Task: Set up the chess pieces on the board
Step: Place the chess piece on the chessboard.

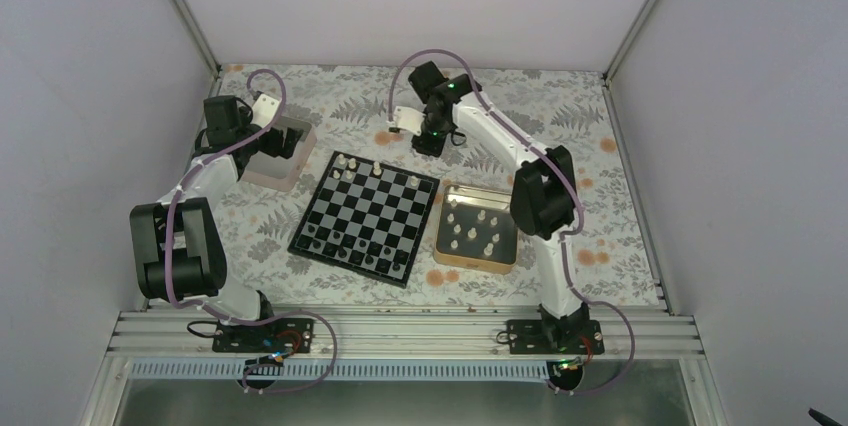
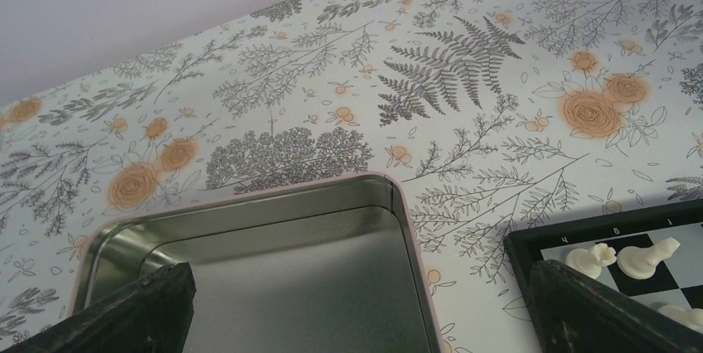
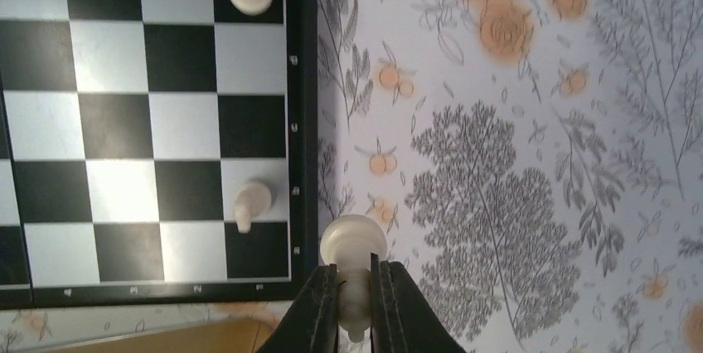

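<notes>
The board [image 1: 366, 217] lies mid-table with a few cream chess pieces [image 1: 349, 163] on its far rows and dark ones on its near rows. My right gripper [image 1: 429, 142] hangs past the board's far right corner, shut on a cream chess piece [image 3: 354, 266] held base-forward, just off the board's edge [image 3: 303, 146]. Two cream pieces [image 3: 250, 202] stand on the squares beside it. My left gripper [image 1: 283, 142] is open and empty over the pinkish silver tin [image 2: 273, 287], its fingers [image 2: 141, 307] spread wide. A few cream pieces [image 2: 638, 255] show at the board's corner.
A gold tin [image 1: 477, 227] holding several cream pieces stands right of the board. The pinkish silver tin [image 1: 273, 171] stands left of the board's far corner. Floral cloth covers the table, with walls on three sides.
</notes>
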Available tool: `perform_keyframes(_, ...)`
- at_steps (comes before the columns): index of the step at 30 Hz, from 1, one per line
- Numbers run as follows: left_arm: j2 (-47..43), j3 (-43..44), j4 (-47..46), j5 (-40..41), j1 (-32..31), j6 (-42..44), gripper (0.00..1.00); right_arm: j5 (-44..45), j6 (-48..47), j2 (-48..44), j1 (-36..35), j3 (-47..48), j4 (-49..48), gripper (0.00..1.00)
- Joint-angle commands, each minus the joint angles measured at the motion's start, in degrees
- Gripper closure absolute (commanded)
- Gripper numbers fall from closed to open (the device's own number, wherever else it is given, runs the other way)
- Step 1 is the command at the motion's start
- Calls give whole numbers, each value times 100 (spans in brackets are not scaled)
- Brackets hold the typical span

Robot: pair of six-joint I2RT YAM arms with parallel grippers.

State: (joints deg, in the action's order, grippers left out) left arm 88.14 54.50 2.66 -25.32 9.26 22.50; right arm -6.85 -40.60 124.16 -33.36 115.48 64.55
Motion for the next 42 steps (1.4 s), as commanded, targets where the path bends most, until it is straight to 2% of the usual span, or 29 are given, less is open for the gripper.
perform_keyframes(1,10,1,15,-173,40,97,0,-203,-136,335,-243,359,137,92)
perform_keyframes(15,-33,-26,8,-188,36,114,0,-345,-140,780,-624,375,103,92)
perform_keyframes(42,-15,-57,-30,-193,41,132,0,-73,-96,1161,-645,616,18,89)
